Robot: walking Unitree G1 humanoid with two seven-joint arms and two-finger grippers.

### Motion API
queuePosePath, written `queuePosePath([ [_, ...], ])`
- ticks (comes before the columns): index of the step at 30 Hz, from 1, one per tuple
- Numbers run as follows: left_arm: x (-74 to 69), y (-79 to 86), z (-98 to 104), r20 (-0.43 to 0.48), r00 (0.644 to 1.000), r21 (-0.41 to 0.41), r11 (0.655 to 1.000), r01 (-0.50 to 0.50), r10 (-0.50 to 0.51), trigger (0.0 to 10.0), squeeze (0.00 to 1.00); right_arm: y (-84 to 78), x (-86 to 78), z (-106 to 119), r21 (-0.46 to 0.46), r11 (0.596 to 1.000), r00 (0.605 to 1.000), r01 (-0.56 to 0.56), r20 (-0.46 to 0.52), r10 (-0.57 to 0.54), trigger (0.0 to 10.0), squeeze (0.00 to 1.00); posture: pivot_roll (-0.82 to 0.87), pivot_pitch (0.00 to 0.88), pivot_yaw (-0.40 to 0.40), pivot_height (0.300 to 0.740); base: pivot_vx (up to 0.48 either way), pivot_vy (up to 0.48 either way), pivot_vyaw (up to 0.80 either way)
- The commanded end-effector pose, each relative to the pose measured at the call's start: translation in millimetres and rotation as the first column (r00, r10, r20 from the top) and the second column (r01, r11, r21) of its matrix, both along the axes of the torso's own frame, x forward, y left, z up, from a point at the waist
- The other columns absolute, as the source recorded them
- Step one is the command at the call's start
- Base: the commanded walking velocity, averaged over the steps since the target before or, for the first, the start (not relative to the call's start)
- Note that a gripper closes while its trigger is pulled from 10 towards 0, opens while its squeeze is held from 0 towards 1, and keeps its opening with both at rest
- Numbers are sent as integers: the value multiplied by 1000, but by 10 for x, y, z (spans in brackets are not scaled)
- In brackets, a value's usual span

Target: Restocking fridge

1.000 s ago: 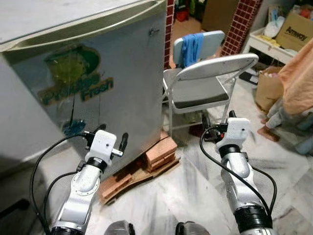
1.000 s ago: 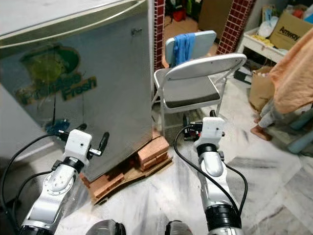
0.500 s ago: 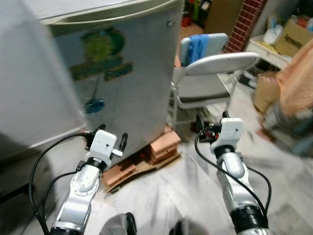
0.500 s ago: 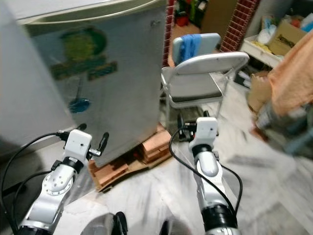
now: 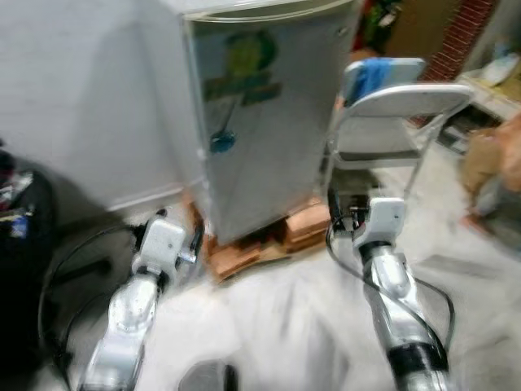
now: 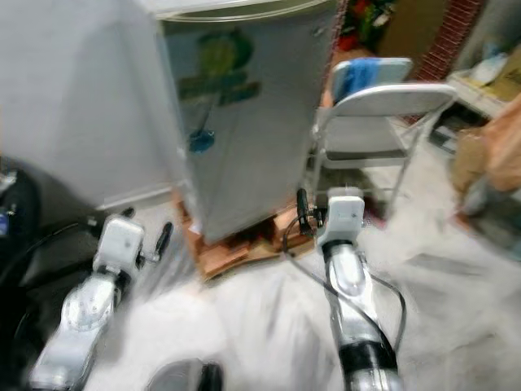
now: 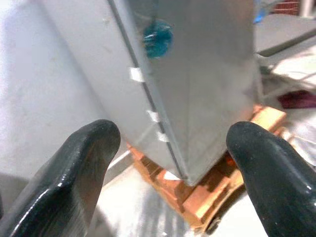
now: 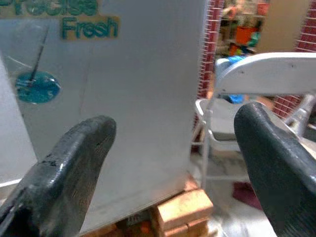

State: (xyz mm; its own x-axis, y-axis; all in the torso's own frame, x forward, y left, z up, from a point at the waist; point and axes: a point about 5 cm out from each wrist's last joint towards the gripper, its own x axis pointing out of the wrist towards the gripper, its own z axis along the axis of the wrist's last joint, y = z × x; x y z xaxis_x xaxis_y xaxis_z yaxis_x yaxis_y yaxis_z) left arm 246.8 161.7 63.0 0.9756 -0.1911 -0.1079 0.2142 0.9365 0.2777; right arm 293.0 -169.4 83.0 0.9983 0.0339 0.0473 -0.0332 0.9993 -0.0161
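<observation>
The step in hand looks like the approach: the robot is turning to face the fridge (image 5: 269, 114), whose door appears closed, and nothing is carried. The fridge stands at 12 o'clock in the head views, raised on bricks (image 5: 293, 236), with a folding chair (image 5: 391, 130) just beside it at 2 o'clock.

The left gripper (image 7: 163, 163) is released, its fingers spread wide toward the fridge's lower front corner. The right gripper (image 8: 173, 163) is likewise released and empty, aimed at the fridge side and the chair.

Next, I judge, the robot needs to square up to the door and find an edge to pull.

Compared with a second ago, the whole picture has swung: the fridge sits further right and smaller, a dark object (image 5: 20, 244) now shows at 9 o'clock, and the blur is stronger. That is camera motion; both arms have moved too.
</observation>
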Motion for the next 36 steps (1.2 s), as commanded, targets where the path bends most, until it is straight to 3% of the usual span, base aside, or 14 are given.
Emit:
queuePosePath([
  [1, 65, -1, 79, 30, 1000, 5, 1000, 3, -3, 10000, 0, -46, 6, 34, 4, 1000, 1000, 11, 7, -11, 10000, 0, 71, 39, -16, 740, 0, 480, -444],
  [23, 34, 12, 81, 47, 999, -13, 1000, -8, 8, 10000, 0, -121, -81, 49, -4, 1000, 1000, 13, 1, -13, 10000, 0, 64, 46, -26, 740, 0, 480, -738],
  [36, -74, 252, 47, 66, 980, -27, 982, -187, 189, 10000, 0, -127, -289, 54, 0, 998, 998, -57, -19, 57, 10000, 0, 88, 44, -74, 740, 0, 420, -140],
])
